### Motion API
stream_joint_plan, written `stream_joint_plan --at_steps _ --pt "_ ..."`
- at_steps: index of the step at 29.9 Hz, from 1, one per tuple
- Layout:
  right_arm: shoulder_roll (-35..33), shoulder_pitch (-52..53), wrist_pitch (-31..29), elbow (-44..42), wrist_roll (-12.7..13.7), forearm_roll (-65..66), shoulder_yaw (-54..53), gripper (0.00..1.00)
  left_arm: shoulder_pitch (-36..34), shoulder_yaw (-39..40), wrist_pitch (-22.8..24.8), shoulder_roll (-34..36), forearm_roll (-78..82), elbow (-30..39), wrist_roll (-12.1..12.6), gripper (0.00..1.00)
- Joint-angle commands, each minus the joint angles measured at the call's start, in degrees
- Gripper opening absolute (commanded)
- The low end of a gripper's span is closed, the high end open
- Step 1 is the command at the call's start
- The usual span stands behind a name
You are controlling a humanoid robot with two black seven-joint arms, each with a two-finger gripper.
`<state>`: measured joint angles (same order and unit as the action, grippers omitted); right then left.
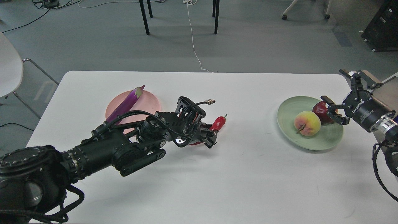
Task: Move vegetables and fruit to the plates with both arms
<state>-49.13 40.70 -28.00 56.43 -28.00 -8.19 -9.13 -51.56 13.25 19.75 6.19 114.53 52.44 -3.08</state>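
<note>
My left gripper [209, 138] is shut on the red chili [218, 123], whose green stem points up and right; its lower end is hidden behind the fingers. The purple eggplant [126, 104] lies across the pale pink plate [148, 105], just left of this gripper. My right gripper [333, 110] is open at the right rim of the pale green plate [289, 124]. The dark red pomegranate [320, 109] rests on that plate, partly hidden behind one of the spread fingers. The yellow-pink peach [307, 123] lies on the same plate beside it.
The white table [248, 180] carries both plates. Its far edge is just behind them. Beyond it are black table legs [144, 17], a white cable on the floor and a white chair [9, 68] at the left.
</note>
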Motion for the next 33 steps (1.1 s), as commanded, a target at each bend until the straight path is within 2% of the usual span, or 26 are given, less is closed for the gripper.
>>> stream_joint_plan --at_steps 1,7,10,18,23,26,27,33 --pt "-0.1 0.0 0.0 0.0 0.0 0.0 -0.3 0.98 -2.2 0.2 0.1 4.6 -1.4 2.8 -0.2 0.17" --pt "0.1 -0.1 0.0 0.1 0.0 0.0 -0.2 0.98 -5.6 -0.2 3.0 13.5 -6.4 5.5 -0.2 0.18" --pt "0.3 -0.1 0.0 0.1 0.0 0.0 -0.2 0.98 -5.7 -0.3 4.5 17.4 -6.5 5.6 -1.2 0.18" --pt "0.6 -0.1 0.0 0.1 0.0 0.0 -0.2 0.98 -4.0 -0.7 4.3 21.8 -6.4 4.8 -1.8 0.25" --pt "0.6 -0.1 0.0 0.1 0.0 0.0 -0.3 0.98 -3.7 -0.7 4.3 21.9 -6.4 4.8 -1.7 0.38" --pt "0.4 -0.1 0.0 0.1 0.0 0.0 -0.3 0.98 -3.7 -0.7 4.2 21.9 -6.4 4.8 -1.7 0.60" --pt "0.4 -0.1 0.0 0.1 0.0 0.0 -0.3 0.98 -3.7 -0.7 4.3 21.9 -6.4 4.8 -1.7 0.64" --pt "0.3 -0.1 0.0 0.1 0.0 0.0 -0.3 0.98 -3.9 -0.4 4.3 22.2 -6.4 4.8 -1.8 0.70"
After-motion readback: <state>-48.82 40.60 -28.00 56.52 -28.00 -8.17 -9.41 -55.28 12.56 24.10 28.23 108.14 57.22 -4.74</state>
